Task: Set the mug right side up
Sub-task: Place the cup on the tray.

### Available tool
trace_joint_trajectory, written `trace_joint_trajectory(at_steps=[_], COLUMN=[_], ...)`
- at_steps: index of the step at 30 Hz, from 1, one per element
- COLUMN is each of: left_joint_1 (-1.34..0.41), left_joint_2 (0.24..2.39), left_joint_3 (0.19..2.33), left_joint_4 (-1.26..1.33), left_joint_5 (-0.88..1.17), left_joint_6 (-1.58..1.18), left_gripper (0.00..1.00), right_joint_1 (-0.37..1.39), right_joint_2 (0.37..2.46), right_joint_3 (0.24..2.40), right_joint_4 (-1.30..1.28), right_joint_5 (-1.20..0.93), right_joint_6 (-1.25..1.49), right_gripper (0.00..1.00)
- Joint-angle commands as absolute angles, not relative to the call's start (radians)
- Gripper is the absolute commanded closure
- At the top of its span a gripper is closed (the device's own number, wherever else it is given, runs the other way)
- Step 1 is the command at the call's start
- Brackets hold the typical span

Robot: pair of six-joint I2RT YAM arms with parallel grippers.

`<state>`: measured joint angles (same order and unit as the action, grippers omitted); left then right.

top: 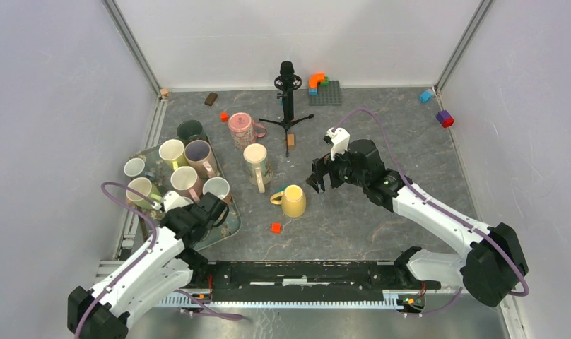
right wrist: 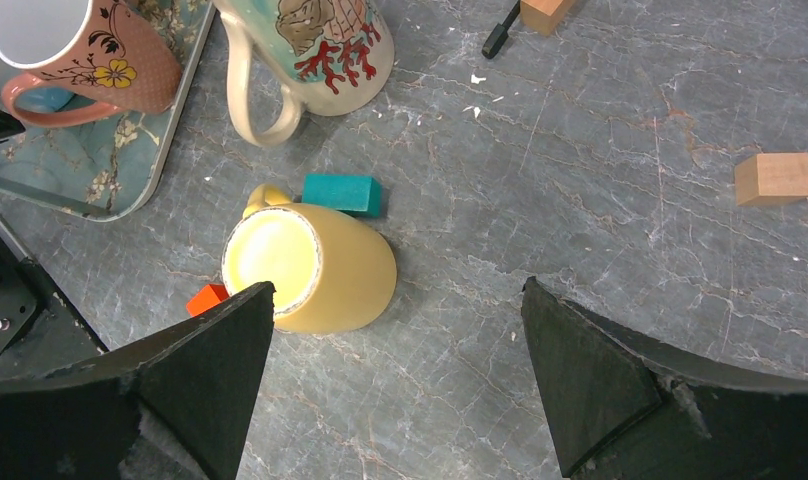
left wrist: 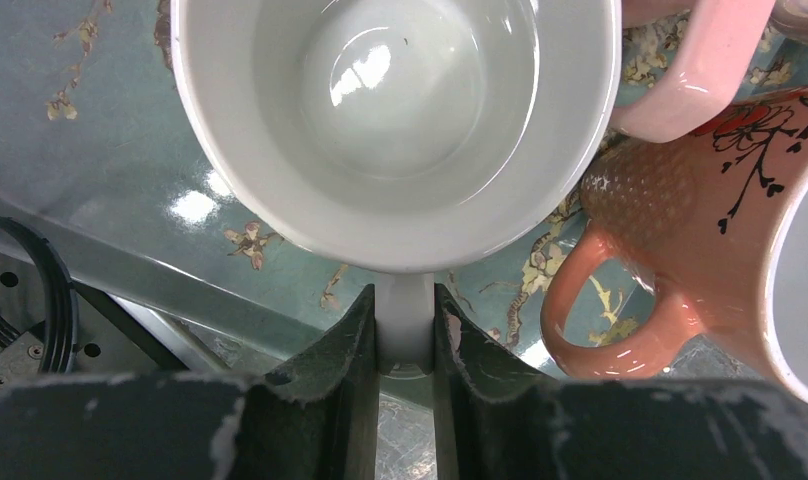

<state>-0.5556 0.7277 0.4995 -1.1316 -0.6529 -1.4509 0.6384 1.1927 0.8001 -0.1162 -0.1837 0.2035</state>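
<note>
Dark fingers of the left gripper are pressed together on the handle of a white mug. This mug is mouth up, its glossy inside bare, over a blossom-patterned tray. A salmon mug stands just beside it on the same tray.

On the other side, the right gripper is spread wide and holds nothing. The yellow mug sits on the grey table beneath it, off-centre toward one finger, whose tip overlaps the mug's edge in the wrist view. No contact shows. In the overhead view the gripper hangs just beside the mug.

Crowding is all on the handle side:
- a teal block just beside the handle
- a red block close by
- a tall shell-patterned mug and the tray edge near
- bare table on the opposite side, as far as a wooden block well apart

The yellow mug's visible end is a pale flat disc with a whitish ring. It looks like a base, but that cannot be confirmed.
</note>
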Motion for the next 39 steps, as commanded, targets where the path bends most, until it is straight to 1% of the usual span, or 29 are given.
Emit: trace_joint_trajectory(at_steps=[1, 9, 14, 17, 20, 24, 25, 32, 35, 39], left_joint_1=[-0.549, -0.548, -0.548, -0.548, -0.548, -0.549, -0.548, -0.548, -0.549, -0.549], left_joint_2=[0.728, 0.727, 0.711, 0.698, 0.689, 0.685, 0.683, 0.641, 0.641, 0.698], left_joint_3=[0.501, 0.504, 0.538, 0.567, 0.602, 0.659, 0.673, 0.749, 0.802, 0.890], left_joint_4=[-1.088, -1.086, -1.088, -1.100, -1.121, -1.167, -1.180, -1.220, -1.185, -1.100], left_joint_5=[-0.739, -0.732, -0.723, -0.723, -0.721, -0.730, -0.733, -0.729, -0.696, -0.610], left_joint_6=[-1.509, -1.499, -1.451, -1.421, -1.391, -1.348, -1.339, -1.275, -1.165, -0.973], left_gripper=[0.71, 0.57, 0.39, 0.25, 0.14, 0.02, 0.01, 0.00, 0.00, 0.00], right_joint_1=[0.633, 0.632, 0.633, 0.633, 0.633, 0.632, 0.633, 0.633, 0.633, 0.634], right_joint_2=[1.196, 1.199, 1.198, 1.201, 1.201, 1.200, 1.200, 1.206, 1.204, 1.203], right_joint_3=[0.816, 0.813, 0.810, 0.807, 0.802, 0.802, 0.804, 0.802, 0.801, 0.799], right_joint_4=[-0.092, -0.091, -0.089, -0.086, -0.082, -0.084, -0.083, -0.082, -0.082, -0.085], right_joint_5=[-0.196, -0.197, -0.198, -0.198, -0.197, -0.191, -0.191, -0.191, -0.185, -0.164], right_joint_6=[0.190, 0.190, 0.191, 0.190, 0.190, 0.189, 0.189, 0.187, 0.185, 0.180], right_gripper=[0.02, 0.02, 0.02, 0.02, 0.02, 0.02, 0.02, 0.02, 0.02, 0.02])
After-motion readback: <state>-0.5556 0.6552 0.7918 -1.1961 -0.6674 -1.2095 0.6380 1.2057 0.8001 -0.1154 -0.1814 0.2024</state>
